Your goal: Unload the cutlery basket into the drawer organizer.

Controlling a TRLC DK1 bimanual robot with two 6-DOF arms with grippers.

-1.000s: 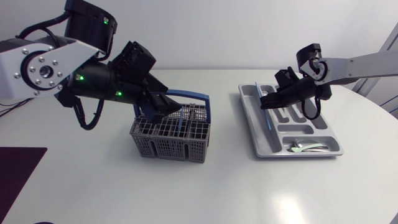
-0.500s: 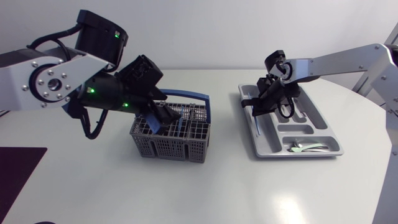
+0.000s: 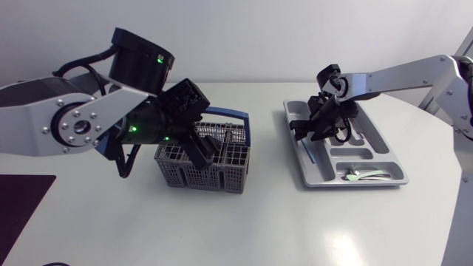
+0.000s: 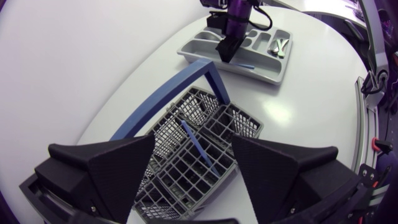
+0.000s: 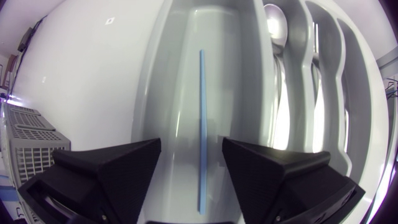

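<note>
Basket with blue stick, organizer slot with second stick (spoon beside)

1 basket — 1 organizer — 2 sticks

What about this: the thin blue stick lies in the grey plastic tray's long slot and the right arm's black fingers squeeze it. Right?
Not quite. The thin blue stick lies in the grey plastic tray's long slot, but the right arm's black fingers stand open, not squeezing it. The right wrist view shows this.
</note>
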